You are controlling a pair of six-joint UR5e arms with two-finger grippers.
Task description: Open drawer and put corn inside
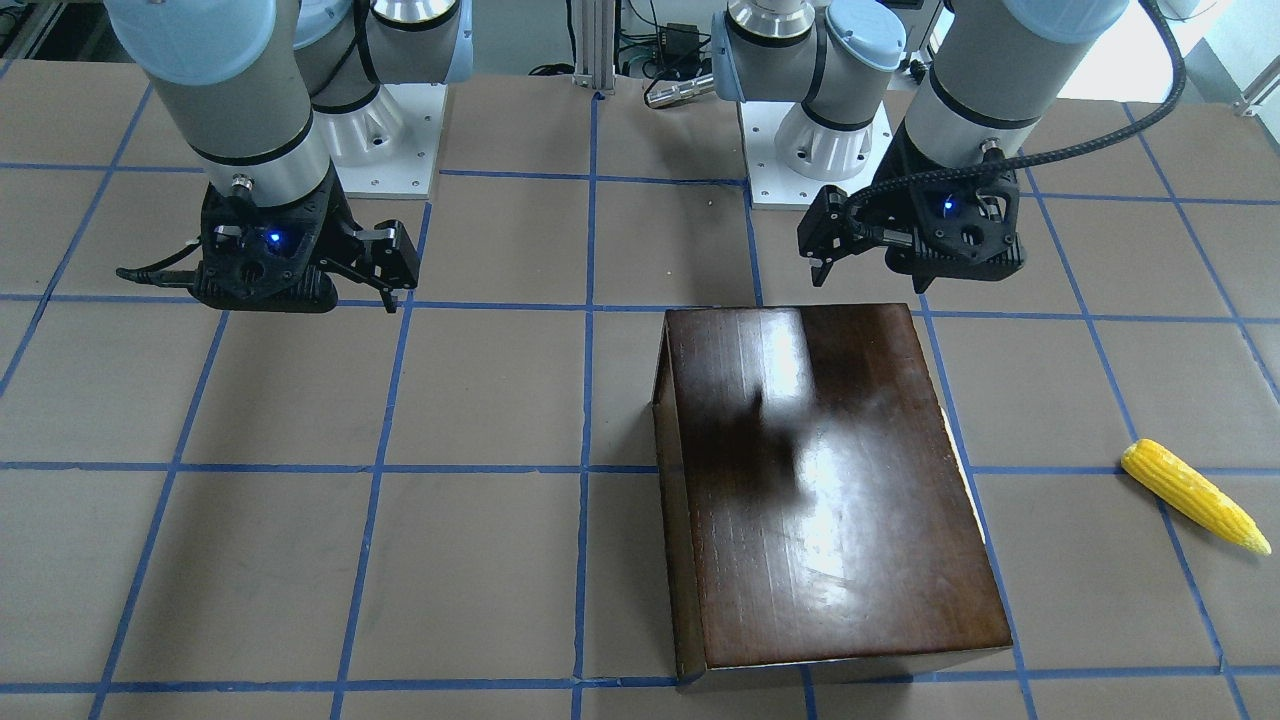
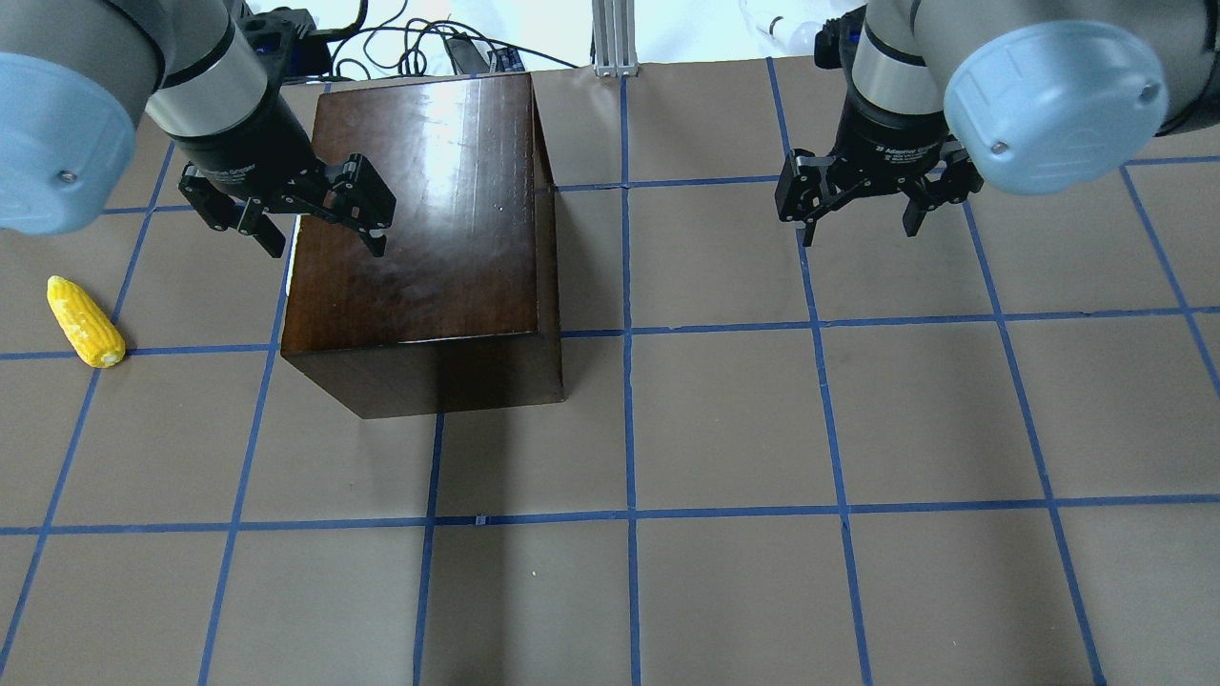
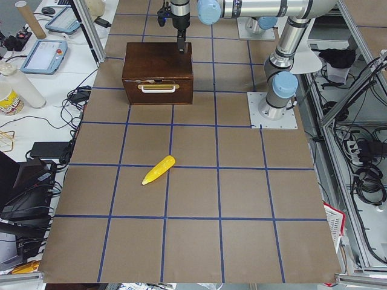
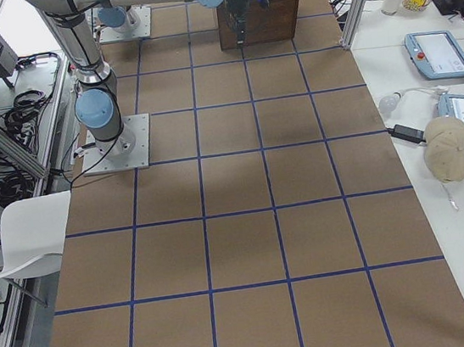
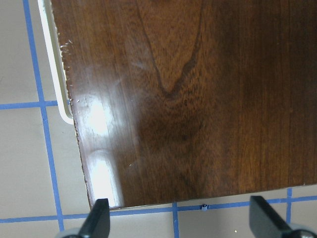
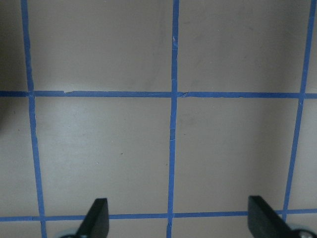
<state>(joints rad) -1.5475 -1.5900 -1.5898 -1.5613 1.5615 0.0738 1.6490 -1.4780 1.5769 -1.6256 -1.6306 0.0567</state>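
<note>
the box [image 2: 419, 210] is dark brown wood with a high gloss. its top mirrors the lights, and the grain shows plainly in the left wrist view. one top edge is chipped and rough. the handle [image 3: 158, 88] on its front looks smooth and cream, perhaps plastic. the corn [image 1: 1195, 495] is yellow and bumpy with a slight sheen. the table [image 2: 724, 419] wears a matt brown paper-like sheet crossed by smooth blue tape [image 2: 629, 381]. the left gripper [image 2: 324, 246] and right gripper [image 2: 858, 232] are matt black plastic. the arms [image 2: 229, 105] are dull grey metal with smooth pale blue caps [image 2: 1048, 105].
</note>
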